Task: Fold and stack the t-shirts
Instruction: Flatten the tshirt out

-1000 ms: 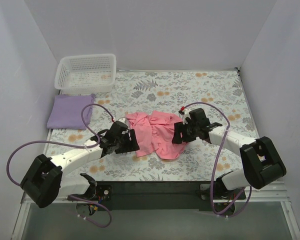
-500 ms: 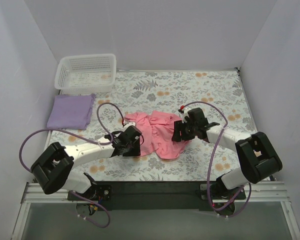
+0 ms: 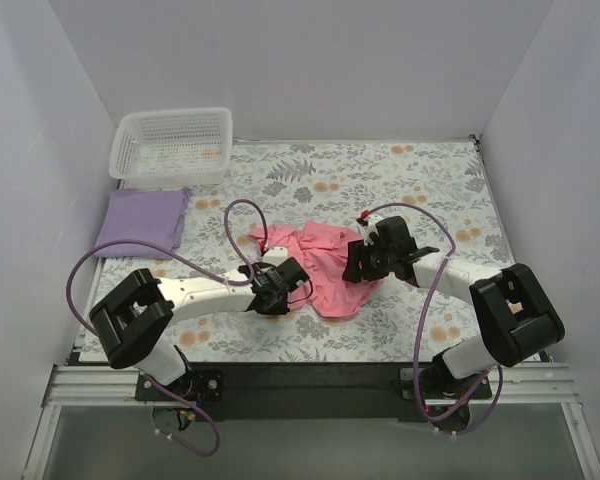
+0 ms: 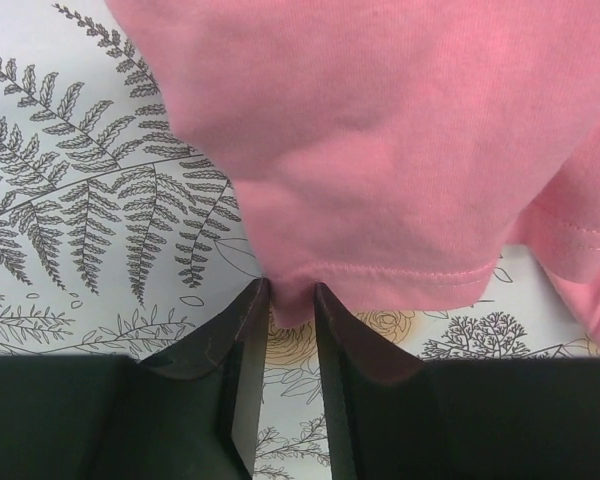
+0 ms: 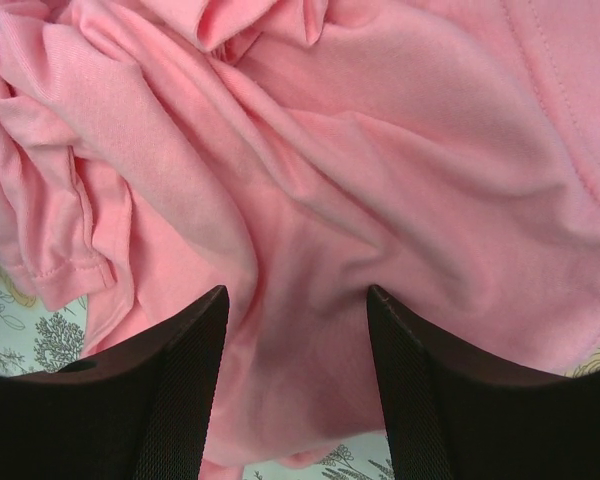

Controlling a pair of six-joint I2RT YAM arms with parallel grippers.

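The salmon-pink t-shirt (image 3: 325, 262) lies crumpled at the table's middle. My left gripper (image 3: 293, 285) is at its near-left edge. In the left wrist view the left gripper (image 4: 290, 300) is shut on a small fold of the pink shirt's stitched hem (image 4: 380, 272), low over the tablecloth. My right gripper (image 3: 358, 266) is at the shirt's right side. In the right wrist view the right gripper (image 5: 295, 300) is open, its fingers spread over wrinkled pink cloth (image 5: 310, 180). The lavender-purple t-shirt (image 3: 140, 222) lies folded flat at the left.
A white lattice basket (image 3: 172, 145) stands at the back left corner, just behind the lavender shirt. The floral tablecloth (image 3: 410, 180) covers the table. White walls close in the left, back and right sides. Purple cables loop beside both arms.
My left gripper has moved right along the pink shirt's near edge and now grips its hem. The right gripper has hardly moved.
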